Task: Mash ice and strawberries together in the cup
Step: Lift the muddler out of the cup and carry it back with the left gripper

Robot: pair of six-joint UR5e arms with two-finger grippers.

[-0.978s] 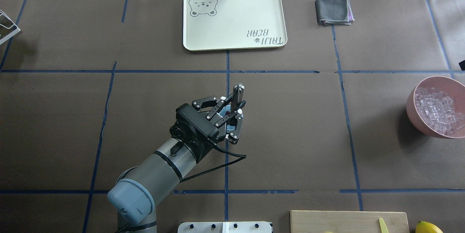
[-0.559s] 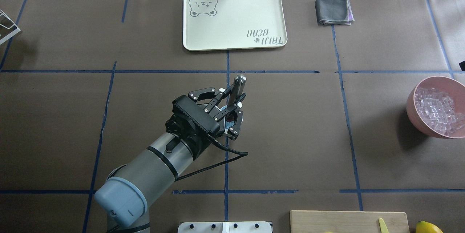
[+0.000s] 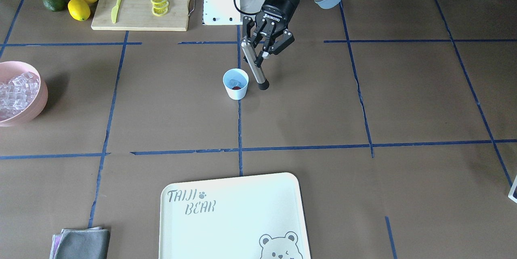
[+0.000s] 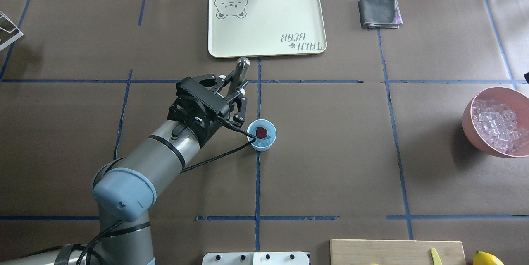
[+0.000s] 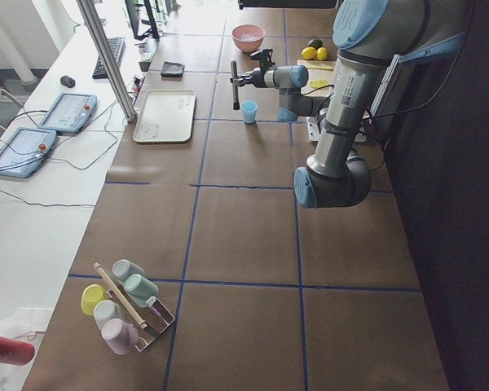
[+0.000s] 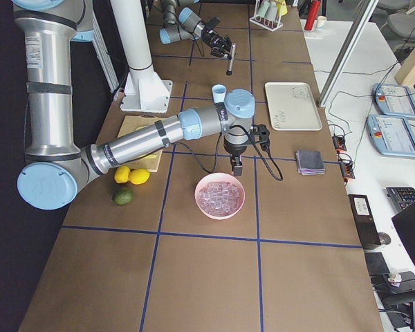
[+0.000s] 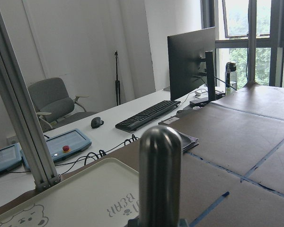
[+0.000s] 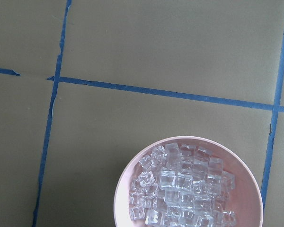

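The light blue cup (image 4: 261,142) stands near the table's middle; it also shows in the front view (image 3: 236,89). A red strawberry (image 4: 261,132) lies in it with some clear ice (image 4: 265,140). My left gripper (image 4: 235,88) is shut on a metal muddler (image 3: 253,65) and holds it tilted, out of the cup. The muddler's black lower end hangs just beside the cup. The left wrist view shows the muddler's rounded top (image 7: 160,161). My right gripper (image 6: 236,166) hangs by the pink bowl; I cannot tell whether it is open or shut.
A pink bowl (image 4: 469,122) full of ice cubes (image 8: 180,189) sits at the right edge. A cream tray (image 4: 215,21) and a grey cloth (image 4: 378,12) lie at the far side. A cutting board (image 3: 137,16) with lemon slices and a knife is near the robot's base.
My left gripper has lifted the muddler out of the cup and moved left and away from the robot. The cup with the strawberry now shows uncovered.
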